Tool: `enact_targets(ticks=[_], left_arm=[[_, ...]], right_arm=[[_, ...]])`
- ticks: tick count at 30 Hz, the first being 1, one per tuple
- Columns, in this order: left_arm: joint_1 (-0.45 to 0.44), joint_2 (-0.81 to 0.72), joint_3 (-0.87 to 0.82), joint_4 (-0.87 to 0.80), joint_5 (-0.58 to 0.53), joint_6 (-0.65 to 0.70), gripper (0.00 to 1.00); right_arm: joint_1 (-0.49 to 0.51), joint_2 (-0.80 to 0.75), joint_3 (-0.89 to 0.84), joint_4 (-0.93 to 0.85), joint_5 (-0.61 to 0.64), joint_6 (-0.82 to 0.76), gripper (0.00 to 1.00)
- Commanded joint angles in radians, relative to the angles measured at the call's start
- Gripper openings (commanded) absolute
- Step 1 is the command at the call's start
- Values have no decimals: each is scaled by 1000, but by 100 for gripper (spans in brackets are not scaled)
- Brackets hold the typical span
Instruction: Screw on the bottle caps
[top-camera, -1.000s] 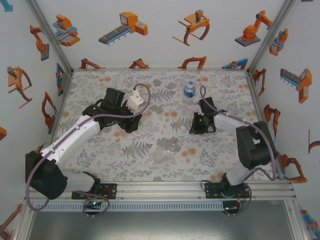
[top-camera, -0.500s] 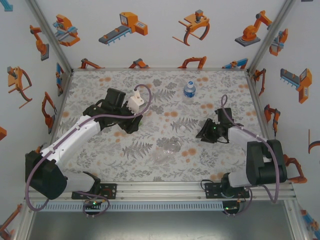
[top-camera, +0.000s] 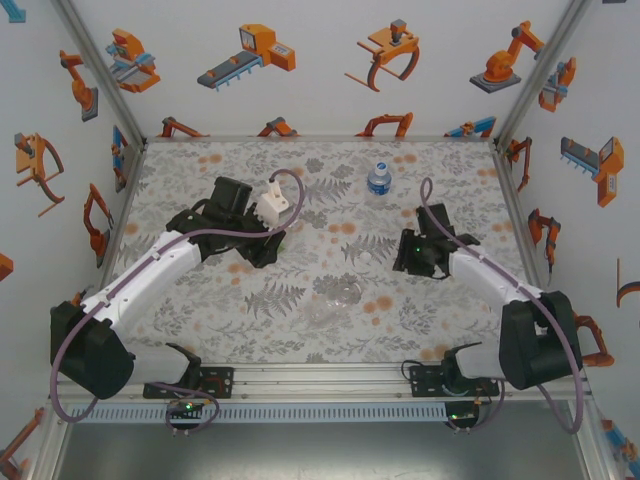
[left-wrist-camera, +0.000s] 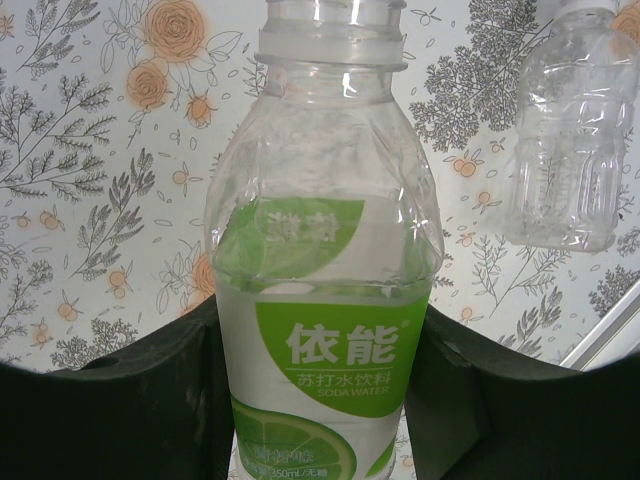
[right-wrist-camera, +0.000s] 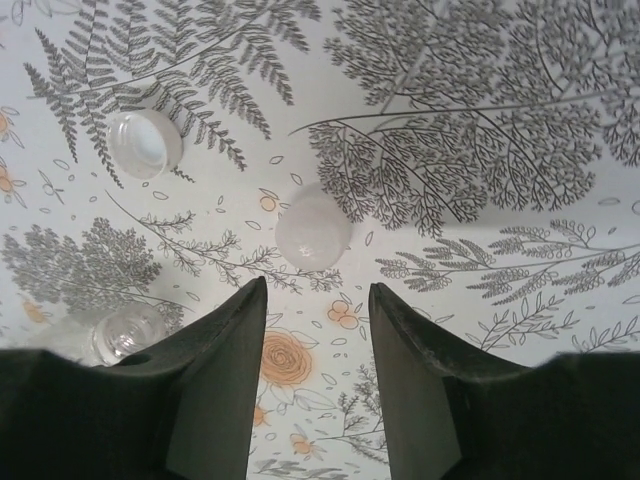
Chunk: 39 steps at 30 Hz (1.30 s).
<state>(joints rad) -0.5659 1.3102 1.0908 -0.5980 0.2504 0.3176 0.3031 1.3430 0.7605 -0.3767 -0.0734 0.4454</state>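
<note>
Left end effector: clamped on the green-labelled soda bottle, neck bare.
Right end effector: narrow gap, empty, with a white cap just ahead on the floral surface.
Progress: barely begun, we reckon; second cap loose too.
Materials: thin ribbed clear plastic, smooth round caps.

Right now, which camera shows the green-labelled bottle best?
The left wrist view: the green-labelled bottle sits close up, label readable, neck uncapped, gripped by the left gripper. In the top view it is a green sliver beside that gripper.
</note>
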Motion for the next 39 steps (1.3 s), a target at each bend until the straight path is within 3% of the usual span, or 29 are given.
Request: enact_targets(ticks=[1, 14, 26, 39], left_arm=[[-8, -15, 0, -13, 2, 21, 11], [-20, -16, 1, -25, -14, 28, 11], [-28, -10, 1, -25, -17, 30, 11], [-32, -10, 1, -27, -18, 30, 11]], right_arm=[[60, 33, 42, 17, 100, -109, 47], [93, 210, 108, 27, 84, -132, 48], [100, 237, 126, -3, 87, -146, 41], [106, 252, 143, -39, 78, -149, 40]])
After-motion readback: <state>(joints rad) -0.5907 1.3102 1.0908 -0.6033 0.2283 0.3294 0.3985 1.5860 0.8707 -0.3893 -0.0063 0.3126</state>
